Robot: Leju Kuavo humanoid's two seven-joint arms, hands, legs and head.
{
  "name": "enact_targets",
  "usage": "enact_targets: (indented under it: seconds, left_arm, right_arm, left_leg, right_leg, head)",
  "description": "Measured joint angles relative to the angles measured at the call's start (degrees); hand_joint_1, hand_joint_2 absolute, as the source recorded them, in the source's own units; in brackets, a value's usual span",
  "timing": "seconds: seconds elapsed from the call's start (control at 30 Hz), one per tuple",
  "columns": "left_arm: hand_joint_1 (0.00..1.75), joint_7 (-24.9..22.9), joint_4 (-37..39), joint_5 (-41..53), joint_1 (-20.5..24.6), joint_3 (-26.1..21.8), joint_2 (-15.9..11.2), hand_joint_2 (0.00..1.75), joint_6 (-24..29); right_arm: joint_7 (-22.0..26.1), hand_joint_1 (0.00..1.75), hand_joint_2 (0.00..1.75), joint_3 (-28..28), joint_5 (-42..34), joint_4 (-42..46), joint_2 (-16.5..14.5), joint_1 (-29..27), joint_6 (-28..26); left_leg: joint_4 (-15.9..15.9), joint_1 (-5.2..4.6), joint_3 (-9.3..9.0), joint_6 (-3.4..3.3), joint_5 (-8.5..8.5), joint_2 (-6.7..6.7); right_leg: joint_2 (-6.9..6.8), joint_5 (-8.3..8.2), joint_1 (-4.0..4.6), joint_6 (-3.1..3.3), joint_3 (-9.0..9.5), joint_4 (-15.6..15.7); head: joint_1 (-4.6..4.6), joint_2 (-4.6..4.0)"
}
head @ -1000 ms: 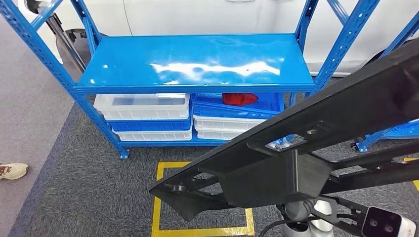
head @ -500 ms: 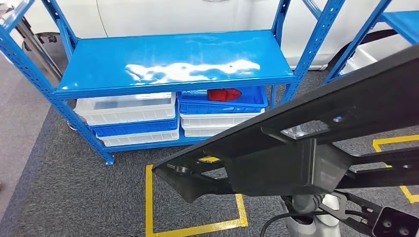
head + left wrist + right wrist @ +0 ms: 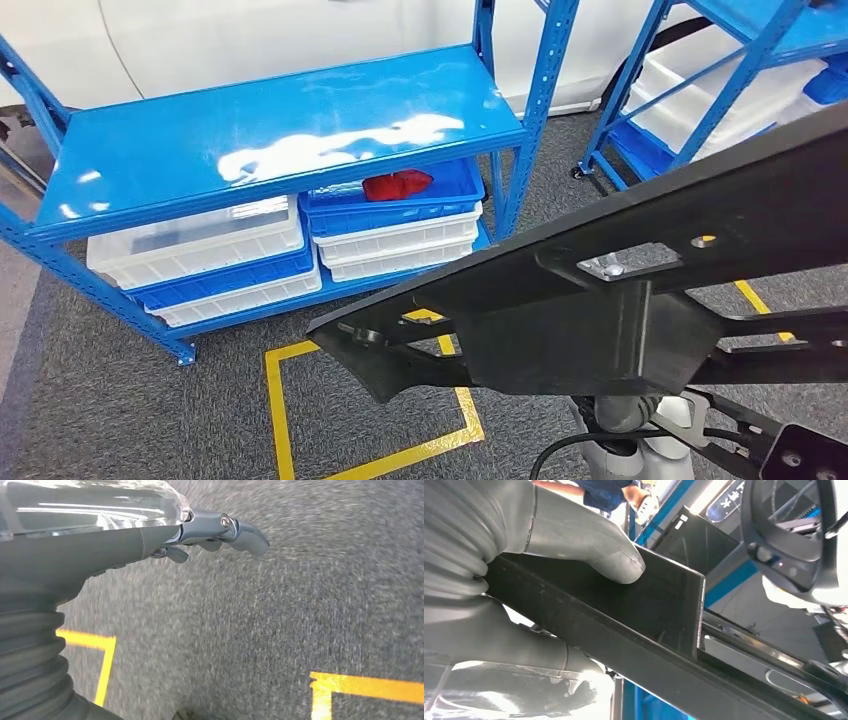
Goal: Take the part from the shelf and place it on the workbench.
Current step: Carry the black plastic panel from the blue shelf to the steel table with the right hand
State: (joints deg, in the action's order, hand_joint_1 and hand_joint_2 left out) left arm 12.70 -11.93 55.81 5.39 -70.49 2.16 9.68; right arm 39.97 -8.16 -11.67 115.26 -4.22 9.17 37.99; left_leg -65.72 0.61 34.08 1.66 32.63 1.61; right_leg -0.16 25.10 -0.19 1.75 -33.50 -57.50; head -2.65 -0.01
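My left hand (image 3: 220,530) hangs at my side over grey carpet (image 3: 300,605) w/ yellow tape lines (image 3: 365,686); fingers look loosely curled, nothing in them, but the wrist pic is blurred so I can't tell for sure whether they're apart or closed.

Ahead and left of my right hand: the blue shelf (image 3: 270,150), top deck bare, white and blue bins (image 3: 200,262) stacked underneath, a red item (image 3: 397,185) lying in the upper blue bin.

The part (image 3: 600,310), a long black frame w/ brackets, is off the shelf and crosses low in front of me. My right hand (image 3: 524,580) is clamped on it, thumb (image 3: 589,550) pressed on its flat face, the bar running between thumb and palm.

Step in hand, I'd judge: carrying it to the workbench, which I can't see yet. To do it well: keep the clamp firm, hold the part level, watch the long end near the second rack's (image 3: 640,90) uprights on the right, turn slow since the overhang swings wide.
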Motion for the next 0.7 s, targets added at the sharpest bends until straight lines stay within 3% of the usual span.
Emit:
enact_targets:
  seconds: [0.07, 0.1, 0.13, 0.17, 0.23, 0.3, 0.37, 0.43, 0.5, 0.57, 0.6, 0.63, 0.7]
  left_arm:
    - [0.00, 0.3, 0.0, 0.6, -0.4, 0.2, 0.2, 1.75, -0.4]
    - [0.00, 0.4, 0.0, 0.9, -0.5, 0.4, 0.4, 1.75, -0.8]
    - [0.00, 0.5, 0.0, 1.3, -0.5, 0.6, 0.5, 1.75, -1.5]
    - [0.00, 0.6, 0.0, 1.5, -0.6, 0.9, 0.7, 1.75, -2.3]
    - [0.00, 1.1, 0.0, 1.6, -0.6, 1.3, 0.9, 1.75, -4.0]
    - [0.00, 1.3, 0.0, 1.2, -0.6, 1.4, 1.1, 1.75, -4.9]
    - [0.00, 1.1, 0.0, 0.6, -0.5, 1.4, 1.4, 1.75, -4.9]
    - [0.00, 0.9, 0.0, 0.2, -0.3, 1.3, 1.7, 1.75, -4.9]
    - [0.00, 1.0, 0.0, 0.0, -0.3, 1.2, 1.9, 1.75, -4.8]
    - [0.00, 1.3, 0.0, -0.1, -0.5, 1.2, 2.0, 1.75, -4.8]
    - [0.00, 1.5, 0.0, -0.2, -0.5, 1.1, 2.0, 1.75, -4.8]
    - [0.00, 1.8, 0.0, -0.3, -0.5, 1.1, 2.0, 1.75, -4.8]
    - [0.00, 2.5, 0.0, -0.4, -0.2, 1.1, 2.0, 1.75, -5.0]
  right_arm:
    - [0.0, 1.75, 1.75, -0.3, 0.0, 1.2, 0.0, -0.8, 0.9]
    - [0.0, 1.75, 1.75, -0.2, 0.2, 1.9, 0.0, -1.2, 1.1]
    - [0.0, 1.75, 1.75, -0.2, 0.4, 2.7, 0.0, -1.6, 1.2]
    - [0.0, 1.75, 1.75, -0.3, 0.7, 3.5, 0.0, -1.8, 1.1]
    - [0.0, 1.75, 1.75, -0.8, 1.3, 4.7, 0.1, -2.1, 0.8]
    - [0.0, 1.75, 1.75, -1.9, 1.4, 5.4, 0.2, -2.2, 0.5]
    - [0.0, 1.75, 1.75, -3.2, 1.4, 5.7, 0.4, -2.3, 0.3]
    - [0.0, 1.75, 1.75, -4.3, 1.4, 5.7, 0.7, -2.0, -0.1]
    - [0.0, 1.75, 1.75, -5.4, 1.4, 5.7, 0.9, -1.5, -0.7]
    - [0.0, 1.75, 1.75, -6.5, 1.3, 5.5, 1.2, -1.2, -1.4]
    - [0.0, 1.75, 1.75, -7.0, 1.3, 5.4, 1.3, -1.2, -1.8]
    - [0.0, 1.75, 1.75, -7.4, 1.3, 5.2, 1.6, -1.2, -2.1]
    - [0.0, 1.75, 1.75, -8.3, 1.4, 4.4, 2.1, -0.8, -2.8]
  left_leg:
    - [-7.2, 0.07, 3.26, 0.23, 2.78, -0.91]
    - [-8.3, 0.10, 3.84, 0.28, 2.51, -1.03]
    - [-7.0, 0.15, 3.32, 0.26, 1.04, -1.14]
    - [-3.7, 0.26, 1.87, 0.21, -1.21, -1.56]
    - [4.1, 0.60, -1.57, -0.06, -4.58, -3.97]
    - [7.3, 0.67, -2.94, -0.43, -5.09, -5.65]
    - [7.6, 0.65, -2.98, -1.04, -5.17, -4.82]
    - [8.1, 0.81, -3.07, -1.87, -5.56, -3.56]
    - [8.3, 0.67, -3.06, -2.47, -5.73, -2.09]
    - [8.3, 0.43, -2.96, -2.66, -5.69, -0.56]
    - [8.2, 0.38, -2.93, -2.67, -5.66, 0.12]
    - [8.2, 0.34, -2.94, -2.63, -5.61, 0.78]
    - [8.2, 0.27, -3.10, -2.43, -5.46, 1.93]
  right_leg:
    - [1.32, -0.02, 0.01, 0.09, -0.06, -0.1]
    - [2.02, -0.01, 0.01, 0.08, -0.05, -0.1]
    - [2.77, 0.02, -0.01, 0.03, 0.01, -0.2]
    - [3.52, 0.08, -0.03, -0.07, 0.09, -0.4]
    - [4.94, 0.24, -0.02, -0.46, 0.02, -0.8]
    - [6.23, 0.10, -0.07, -1.17, -0.51, -1.0]
    - [7.34, -0.24, -0.19, -2.00, -1.00, -1.0]
    - [5.73, 0.67, -0.06, -2.62, -1.80, -2.3]
    - [2.41, 3.86, -0.03, -3.00, -4.51, -8.0]
    - [0.89, 6.77, -0.22, -3.18, -7.96, -15.2]
    - [0.62, 7.00, -0.27, -3.21, -8.77, -17.0]
    - [0.40, 6.07, -0.29, -3.15, -8.33, -16.2]
    - [-0.74, 2.62, -0.16, -2.73, -4.48, -9.1]
  head:
    - [-0.01, -0.01]
    - [-0.01, -0.01]
    - [-0.01, 0.00]
    - [-0.01, 0.00]
    - [0.01, 0.01]
    - [-0.01, 0.00]
    - [-0.01, 0.00]
    - [0.00, 0.01]
    - [0.00, 0.00]
    - [0.01, -0.01]
    - [0.01, 0.00]
    - [0.01, 0.00]
    - [0.01, 0.01]
